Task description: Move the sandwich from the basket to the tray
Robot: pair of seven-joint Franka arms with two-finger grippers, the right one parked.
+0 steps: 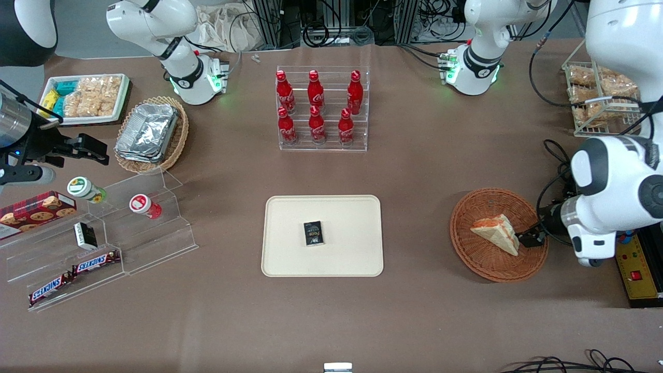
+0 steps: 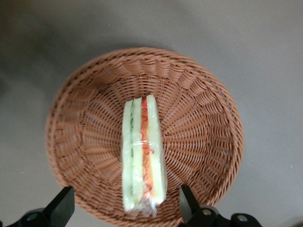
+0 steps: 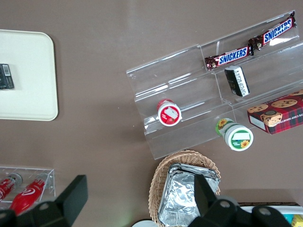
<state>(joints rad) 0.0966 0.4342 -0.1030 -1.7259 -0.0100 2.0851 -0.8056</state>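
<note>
This is a robotics lab set up as a mock snack shop: two white robot arm bases are bolted at the edge of a brown-covered table, with cable bundles and metal framing just past it and a yellow control box with a red button at the working arm's end. Shop goods are laid out for handling: red cola bottles in a clear acrylic rack, Snickers bars and a cookie box on a stepped acrylic display, foil trays in a wicker basket. The left arm's gripper hangs with fingers spread over a wrapped sandwich in a round woven basket.
</note>
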